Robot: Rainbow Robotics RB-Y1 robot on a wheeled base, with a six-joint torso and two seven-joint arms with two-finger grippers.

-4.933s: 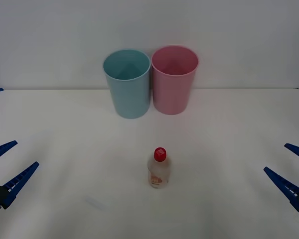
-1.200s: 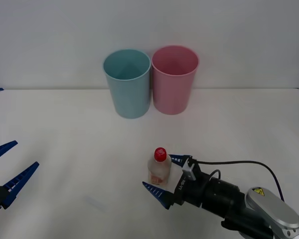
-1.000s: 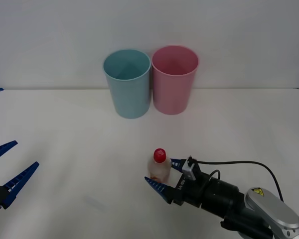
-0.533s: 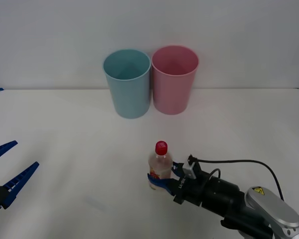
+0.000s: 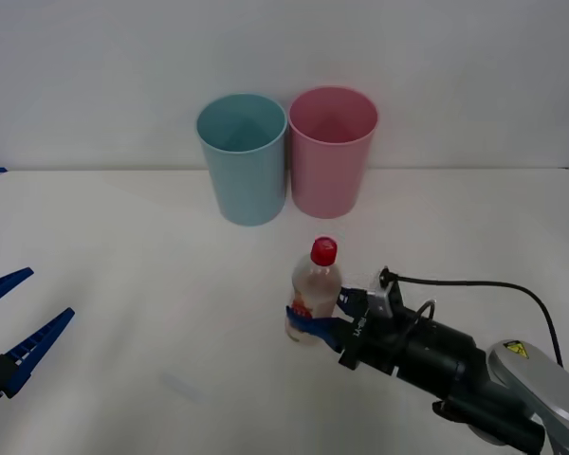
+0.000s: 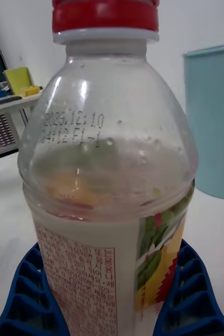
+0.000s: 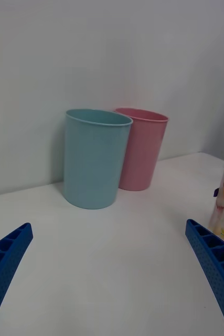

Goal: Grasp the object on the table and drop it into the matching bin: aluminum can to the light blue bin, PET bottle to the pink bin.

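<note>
Right tool (image 5: pixel 315 322) around PET bottle (image 5: pixel 314 289)

Broad white table (image 5: pixel 123 237). At its far edge, light blue bin (image 5: pixel 242 156) and pink bin (image 5: pixel 331 150), upright, side by side, well beyond the right gripper (image 5: pixel 324 318), blue bin nearer the left gripper (image 5: pixel 5 327).
</note>
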